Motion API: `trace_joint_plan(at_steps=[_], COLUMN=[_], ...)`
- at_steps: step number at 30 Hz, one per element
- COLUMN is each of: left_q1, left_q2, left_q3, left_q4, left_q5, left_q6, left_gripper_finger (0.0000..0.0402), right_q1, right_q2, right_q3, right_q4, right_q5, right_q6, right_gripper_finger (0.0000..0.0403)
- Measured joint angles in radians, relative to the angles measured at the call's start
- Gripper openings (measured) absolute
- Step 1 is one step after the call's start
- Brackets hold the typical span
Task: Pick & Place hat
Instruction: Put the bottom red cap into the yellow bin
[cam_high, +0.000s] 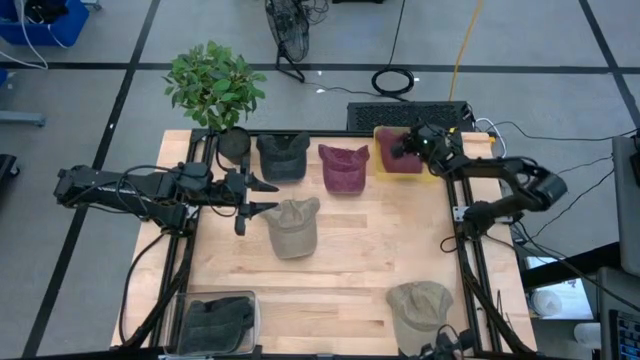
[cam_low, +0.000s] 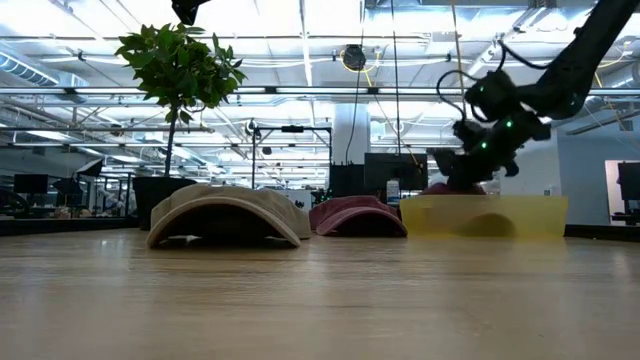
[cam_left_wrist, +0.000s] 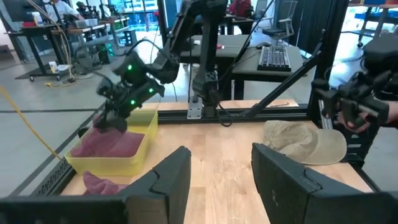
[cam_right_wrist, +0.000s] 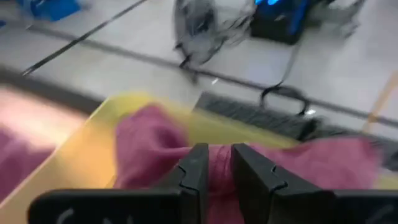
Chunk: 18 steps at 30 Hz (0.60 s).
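A maroon hat (cam_right_wrist: 149, 137) lies in the yellow bin (cam_high: 385, 172) at the table's far right. My right gripper (cam_high: 402, 150) is down in that bin, its fingers nearly together on the hat's cloth; the left wrist view shows it (cam_left_wrist: 111, 118) on the hat's raised part. My left gripper (cam_high: 265, 196) hangs open above the table's left half, next to a tan hat (cam_high: 292, 225) that rests on its brim and crown. Nothing is between its fingers (cam_left_wrist: 180, 177). My right gripper pinches a raised fold of the maroon hat's cloth (cam_right_wrist: 219, 155) between its two fingers. They come slanting down from the table's right side. The rest of the hat (cam_left_wrist: 109, 146) lies in the yellow bin. How many layers are caught does not show.
A dark grey hat (cam_high: 283, 155) and a second maroon hat (cam_high: 343, 167) lie along the far edge. An olive hat (cam_high: 420, 305) sits at the near right. A clear bin of dark hats (cam_high: 215, 322) stands at the near left, a potted plant (cam_high: 212, 85) at the far left.
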Motion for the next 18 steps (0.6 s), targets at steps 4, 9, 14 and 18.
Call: trace_joint_plan(at_steps=[4,9,14,18], left_q1=[0.0,0.0,0.0,0.0], left_q2=[0.0,0.0,0.0,0.016], left_q3=[0.0,0.0,0.0,0.0], left_q4=[-0.001,-0.008,-0.02,-0.023], left_q5=[0.0,0.0,-0.001,-0.001], left_q6=[0.0,-0.016,-0.035,-0.038], left_gripper_finger=[0.0172,0.0172,0.0172,0.0172], right_q1=[-0.002,-0.002,-0.002,0.003], right_q2=[0.046,0.087,0.093,0.093], right_q3=[0.0,0.001,0.002,0.001], right_q4=[-0.015,-0.02,0.001,0.034], right_q5=[-0.047,-0.065,-0.074,-0.075], right_q6=[-0.008,-0.009,-0.018,-0.016], right_gripper_finger=[0.0048,0.0039,0.0038,0.0038])
